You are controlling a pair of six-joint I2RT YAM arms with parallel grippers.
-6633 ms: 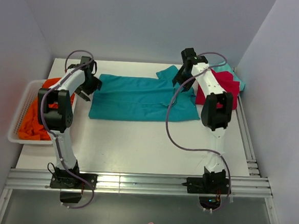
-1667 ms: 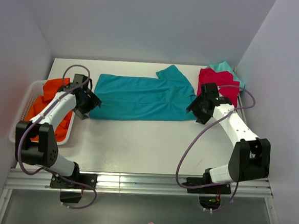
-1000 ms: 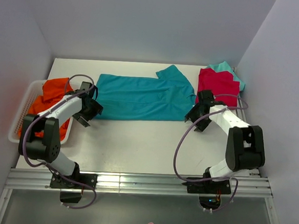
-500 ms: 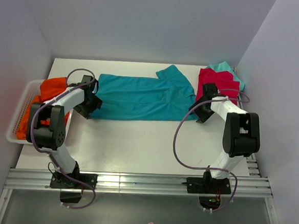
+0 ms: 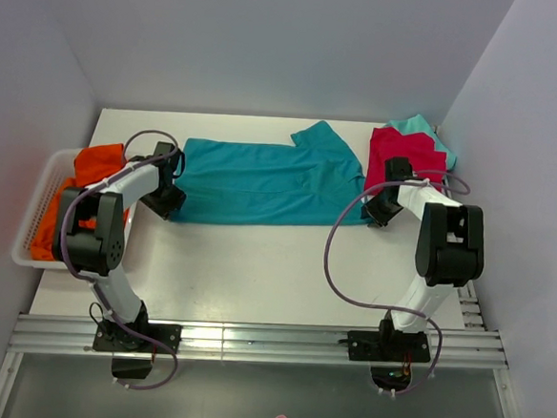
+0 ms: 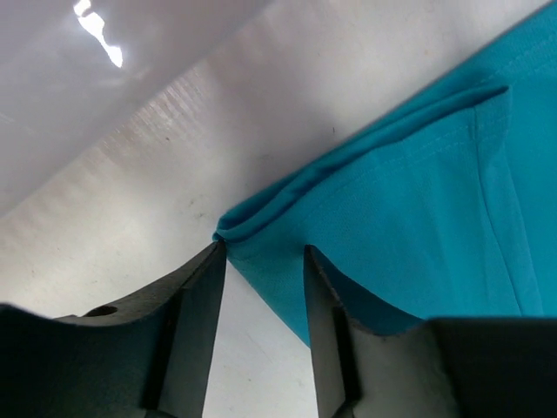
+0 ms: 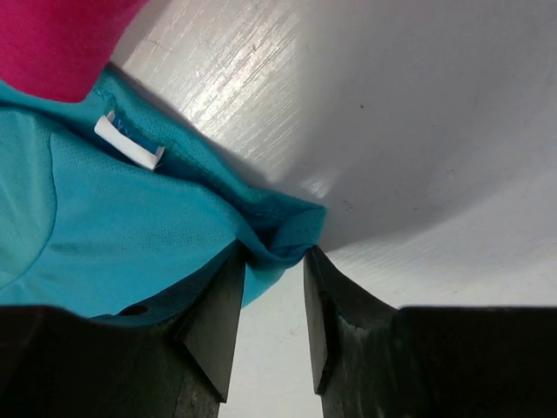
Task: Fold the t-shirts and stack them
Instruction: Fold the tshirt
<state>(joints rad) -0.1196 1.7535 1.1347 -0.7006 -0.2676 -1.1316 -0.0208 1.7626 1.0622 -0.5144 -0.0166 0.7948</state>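
Both arms have moved in; the left gripper [image 6: 261, 261] and right gripper [image 7: 271, 261] half-closed, straddle opposite near corners of the crosswise teal-blue t-shirt [image 5: 261, 184]; whether they pinch it I cannot tell.

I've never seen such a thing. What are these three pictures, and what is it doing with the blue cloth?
Two robot arms, the left arm and the right arm, are bolted to a white table. The wide picture looks down from above. The close-ups come from cameras on the wrists, each showing its own pincer: left pincer, right pincer. A teal-blue t-shirt lies stretched across the table. A red t-shirt rests on a light-teal t-shirt at the far right; orange cloth fills a white basket at the left. Each pincer has a near corner of the teal-blue t-shirt between its fingers; whether it grips yet, I cannot tell.
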